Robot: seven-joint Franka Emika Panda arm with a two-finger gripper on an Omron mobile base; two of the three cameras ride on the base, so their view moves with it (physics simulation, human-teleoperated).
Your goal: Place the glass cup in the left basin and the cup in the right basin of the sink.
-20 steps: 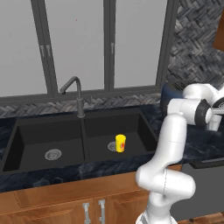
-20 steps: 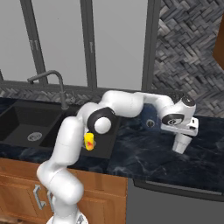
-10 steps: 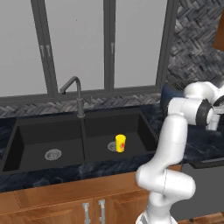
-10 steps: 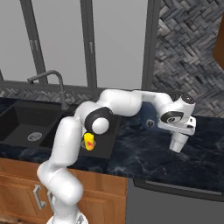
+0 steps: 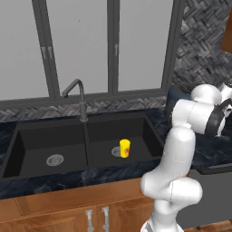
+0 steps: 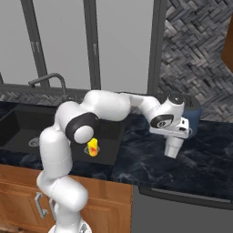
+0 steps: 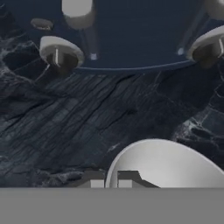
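Right of the sink (image 5: 18, 149), the gripper (image 6: 173, 148) is pinched shut on the glass cup's (image 6: 172, 147) rim; light, slick, breakable.

Matt black sink (image 5: 27, 156), dark veined stone-like counter (image 6: 205, 159) – glossy, it seems – over brown wood cabinets (image 6: 18, 195).

place: home kitchen | cues: black sink (image 5: 45, 136), gooseneck tap (image 5: 77, 97), wood cabinets (image 5: 68, 215), marble counter (image 6: 200, 157)
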